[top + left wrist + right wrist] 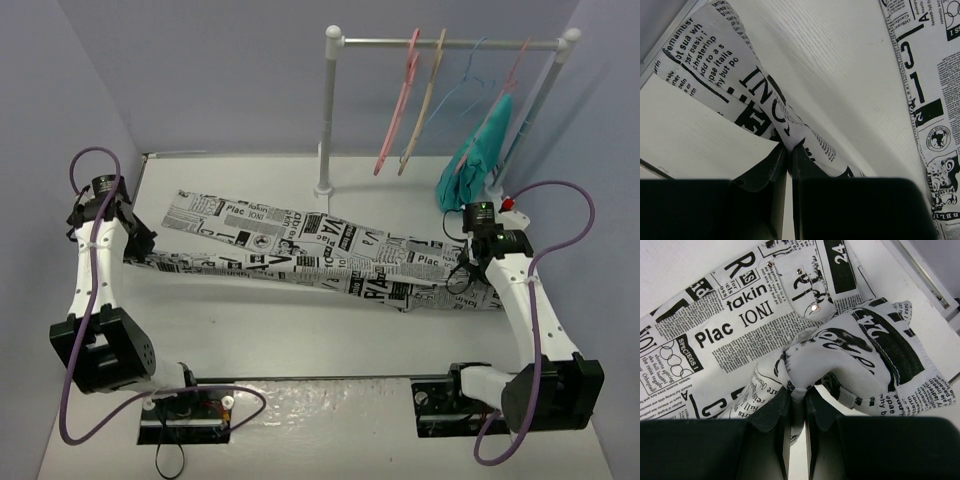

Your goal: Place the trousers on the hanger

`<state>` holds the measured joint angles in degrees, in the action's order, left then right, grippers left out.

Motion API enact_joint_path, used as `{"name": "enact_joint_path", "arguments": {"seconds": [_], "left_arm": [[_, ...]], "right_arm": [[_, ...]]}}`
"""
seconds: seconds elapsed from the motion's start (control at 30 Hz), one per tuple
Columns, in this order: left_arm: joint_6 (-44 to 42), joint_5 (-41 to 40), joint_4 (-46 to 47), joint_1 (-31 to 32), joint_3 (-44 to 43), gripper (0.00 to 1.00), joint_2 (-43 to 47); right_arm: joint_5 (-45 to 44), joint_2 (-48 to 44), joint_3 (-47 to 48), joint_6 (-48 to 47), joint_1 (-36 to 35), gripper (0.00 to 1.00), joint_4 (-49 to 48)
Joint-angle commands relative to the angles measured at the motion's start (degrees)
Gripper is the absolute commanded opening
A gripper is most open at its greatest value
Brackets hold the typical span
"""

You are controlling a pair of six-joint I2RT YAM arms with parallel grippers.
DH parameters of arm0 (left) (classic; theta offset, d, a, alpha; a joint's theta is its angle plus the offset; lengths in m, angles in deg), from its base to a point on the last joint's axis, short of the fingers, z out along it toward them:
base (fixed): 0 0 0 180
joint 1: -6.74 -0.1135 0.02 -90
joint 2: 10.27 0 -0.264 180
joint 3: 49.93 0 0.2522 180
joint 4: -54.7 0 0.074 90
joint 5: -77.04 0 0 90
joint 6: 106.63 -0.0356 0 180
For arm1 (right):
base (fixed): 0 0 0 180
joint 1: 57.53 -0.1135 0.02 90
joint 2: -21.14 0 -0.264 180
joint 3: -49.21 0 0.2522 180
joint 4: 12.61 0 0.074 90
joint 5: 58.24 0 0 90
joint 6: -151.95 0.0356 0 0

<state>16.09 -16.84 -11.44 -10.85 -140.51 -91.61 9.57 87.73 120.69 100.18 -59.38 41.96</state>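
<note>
The newspaper-print trousers (pixel 300 252) lie stretched across the white table, legs to the left, waist to the right. My left gripper (pixel 130 247) is shut on a leg's hem, with the cloth (pixel 765 95) pinched between its fingers. My right gripper (pixel 462 275) is shut on the bunched waistband; the fabric (pixel 840 350) bulges above its fingertips. The pink hanger (pixel 397 105) hangs on the rail at the back, left of the other hangers and apart from both grippers.
A white rack (pixel 328 110) stands at the back right. On its rail hang a tan hanger (pixel 425 100), a thin blue wire hanger (pixel 470 75) and a teal garment (pixel 480 150). Walls close in on the left and right.
</note>
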Motion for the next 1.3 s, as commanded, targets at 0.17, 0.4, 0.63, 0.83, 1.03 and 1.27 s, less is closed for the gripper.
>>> {"name": "enact_joint_path", "arguments": {"seconds": [0.17, 0.4, 0.63, 0.83, 1.03, 1.27], "left_arm": [[-3.97, -10.19, 8.54, -0.52, -10.99, 0.00, -5.54], [-4.50, -11.54, 8.04, 3.18, -19.77, 0.00, -15.48], [-3.92, -12.70, 6.30, 5.20, -28.01, 0.00, -22.94], [-3.45, -12.48, 5.62, 5.32, -31.80, 0.00, -28.48], [-3.94, -11.62, 5.41, 6.09, -36.20, 0.00, -32.80], [-4.58, -8.79, 6.15, 6.51, -41.35, 0.00, -37.11]], "right_arm": [[-11.10, 4.94, 0.05, -4.38, 4.92, 0.02, -5.68], [-11.72, 12.00, 4.36, -4.09, 5.31, 0.04, -6.83], [-12.43, 19.39, 9.65, -3.86, 5.63, 0.04, -7.92], [-12.09, 26.00, 13.46, -3.40, 5.65, 0.13, -8.66], [-11.67, 30.50, 18.08, -2.35, 5.77, 0.43, -9.00], [-12.43, 31.15, 21.30, -1.84, 6.33, 0.64, -9.26]]}}
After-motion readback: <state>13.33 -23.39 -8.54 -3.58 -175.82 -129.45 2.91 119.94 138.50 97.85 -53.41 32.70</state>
